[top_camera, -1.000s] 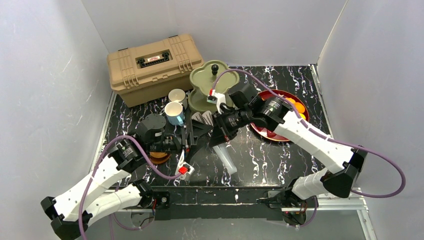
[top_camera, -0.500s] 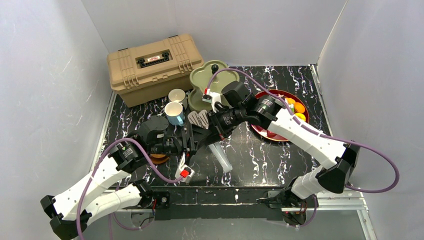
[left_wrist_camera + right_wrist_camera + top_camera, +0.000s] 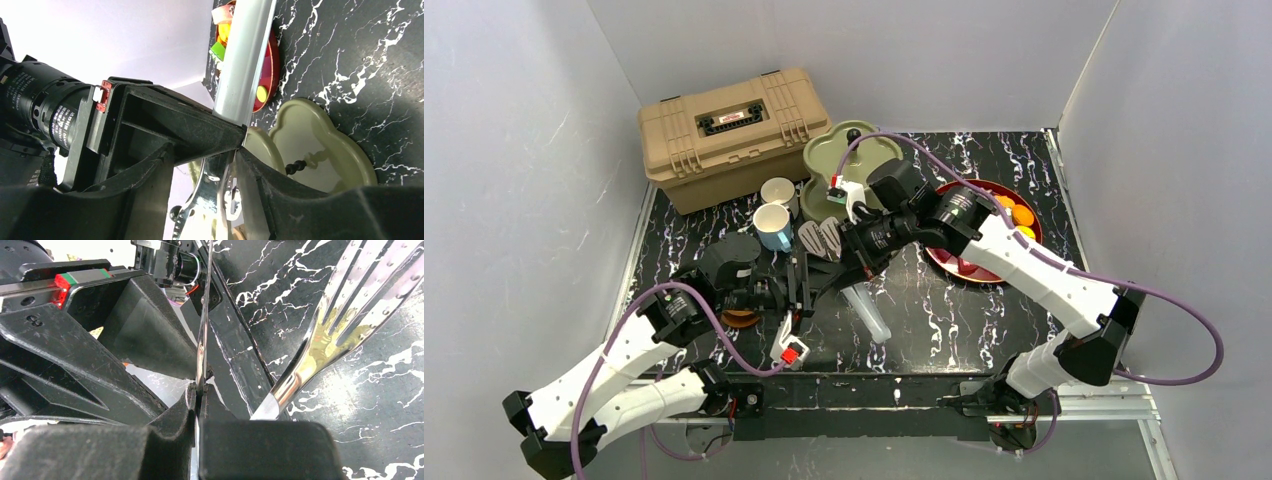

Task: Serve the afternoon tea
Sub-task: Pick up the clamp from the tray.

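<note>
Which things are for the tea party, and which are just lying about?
For the tea: olive-green scalloped tiered stand; white mug; light-blue mug; brown round saucer; red round tray of colourful toy cakes; silver metal tongs.
Just lying about: tan plastic toolbox.

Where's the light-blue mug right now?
Top view, left of centre: the light-blue mug stands upright just on the near side of the white mug, left of the green tiered stand.
</note>
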Robot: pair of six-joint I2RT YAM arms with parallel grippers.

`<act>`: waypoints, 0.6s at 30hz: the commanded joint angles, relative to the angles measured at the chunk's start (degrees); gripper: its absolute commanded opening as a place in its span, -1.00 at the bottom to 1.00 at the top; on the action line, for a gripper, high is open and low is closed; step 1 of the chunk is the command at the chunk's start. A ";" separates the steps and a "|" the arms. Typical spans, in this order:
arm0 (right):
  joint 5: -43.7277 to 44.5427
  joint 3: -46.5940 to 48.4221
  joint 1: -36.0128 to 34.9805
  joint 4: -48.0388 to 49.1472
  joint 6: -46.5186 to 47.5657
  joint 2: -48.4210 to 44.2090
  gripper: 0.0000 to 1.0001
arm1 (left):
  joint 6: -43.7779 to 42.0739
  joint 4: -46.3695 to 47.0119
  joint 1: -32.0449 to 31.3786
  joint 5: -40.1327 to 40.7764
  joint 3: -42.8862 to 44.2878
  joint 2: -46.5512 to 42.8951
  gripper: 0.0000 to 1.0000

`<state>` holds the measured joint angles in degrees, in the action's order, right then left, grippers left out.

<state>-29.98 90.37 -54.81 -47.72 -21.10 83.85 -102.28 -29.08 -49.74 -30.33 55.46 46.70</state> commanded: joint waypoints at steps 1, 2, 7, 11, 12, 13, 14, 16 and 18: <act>-5.86 6.13 -1.62 -1.85 1.78 -1.53 -0.97 | -0.01 -6.40 0.78 7.30 0.56 1.04 0.08; -5.96 6.29 -1.62 -2.22 1.97 -1.48 -0.97 | 0.16 -6.12 0.78 7.66 0.73 1.22 0.23; -5.79 5.73 -1.62 -3.75 2.64 -1.65 -0.97 | 1.13 -5.81 0.78 10.20 1.67 1.84 0.42; -5.53 5.27 -1.62 -4.04 2.82 -2.35 -0.97 | 5.71 -2.76 0.78 13.03 2.07 1.86 0.47; -5.53 5.18 -1.62 -4.04 2.82 -2.45 -0.97 | 7.17 -1.67 0.76 13.65 2.24 1.70 0.46; -5.53 5.05 -1.62 -3.98 2.82 -2.47 -0.97 | 8.24 -0.47 0.74 14.11 2.08 1.47 0.46; -5.60 4.96 -1.62 -3.96 2.80 -2.46 -0.97 | 9.15 1.88 0.76 14.30 1.44 0.90 0.47; -5.70 4.99 -1.62 -3.96 3.03 -2.32 -0.97 | 9.34 6.74 0.77 14.60 -0.83 -0.68 0.47; -5.71 5.18 -1.62 -3.94 3.15 -1.98 -0.97 | 9.28 10.89 0.78 14.28 -2.85 -2.43 0.47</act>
<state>-27.77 93.01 -54.48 -48.99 -19.14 83.96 -97.58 -26.89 -50.68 -26.48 55.70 46.24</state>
